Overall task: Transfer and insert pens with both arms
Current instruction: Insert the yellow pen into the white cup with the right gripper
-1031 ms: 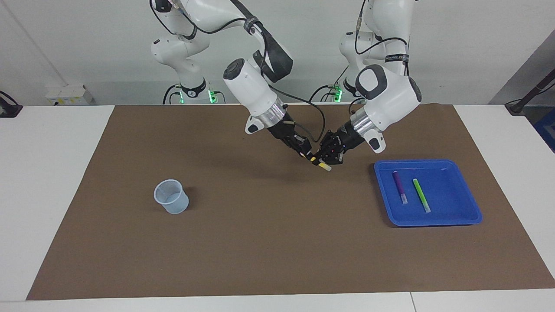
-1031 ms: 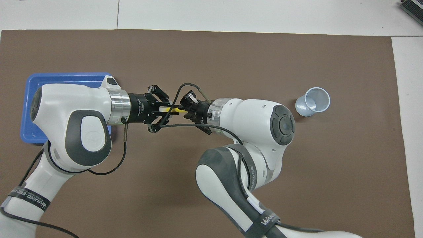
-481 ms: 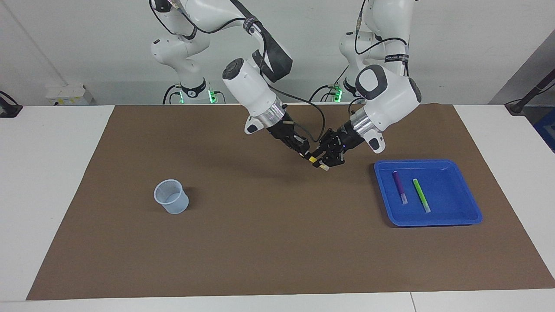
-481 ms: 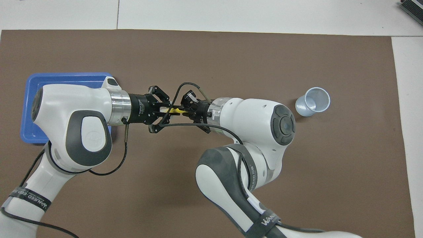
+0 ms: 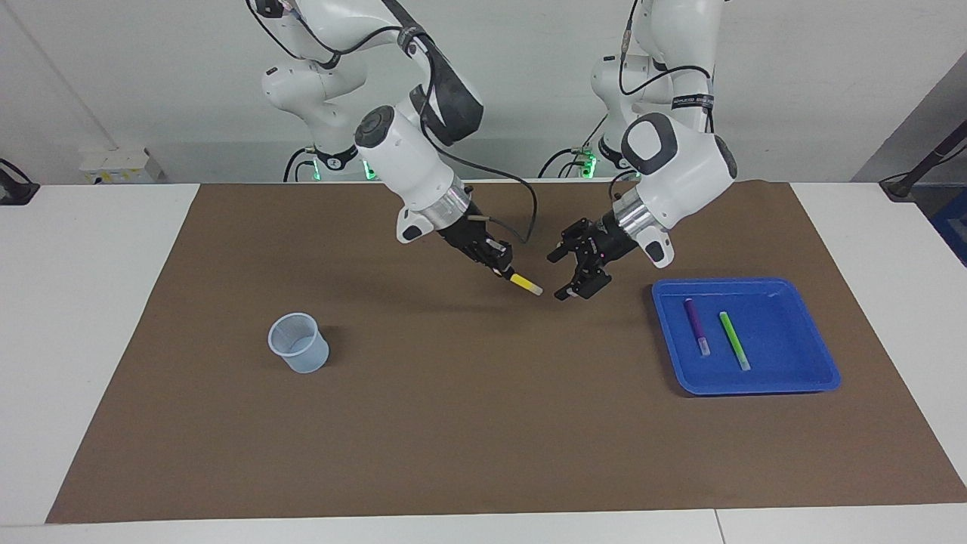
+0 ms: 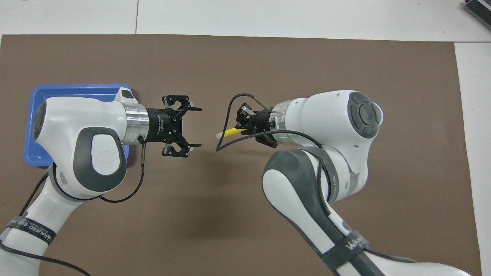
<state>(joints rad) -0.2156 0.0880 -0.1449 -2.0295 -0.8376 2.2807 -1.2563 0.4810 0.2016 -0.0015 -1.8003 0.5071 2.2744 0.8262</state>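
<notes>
1. Right gripper (image 5: 505, 270): raised over the brown mat (image 5: 453, 423) near the table's middle, clamped on one end of the yellow pen (image 5: 524, 284). The pen sticks out of the fingers with its pale cap end pointing toward the left gripper, clear of the mat.
2. Left gripper (image 5: 580, 273): raised over the mat just beside the blue tray (image 5: 823, 378), on the tray's side toward the table's middle. Fingers spread wide, holding nothing. A clear gap separates it from the yellow pen's tip.
3. Blue tray: flat on the mat at the left arm's end of the table; its near part is hidden under the left arm in the overhead view.
4. Purple pen (image 5: 696, 325): lying in the tray, pale cap end pointing away from the robots.
5. Green pen (image 5: 733, 340): lying in the tray beside the purple pen, toward the left arm's end of the table, not touching it, pale cap end also pointing away from the robots.
6. Clear plastic cup (image 5: 298, 342): upright on the mat toward the right arm's end, well apart from both grippers; in the overhead view the right arm's elbow covers it.
</notes>
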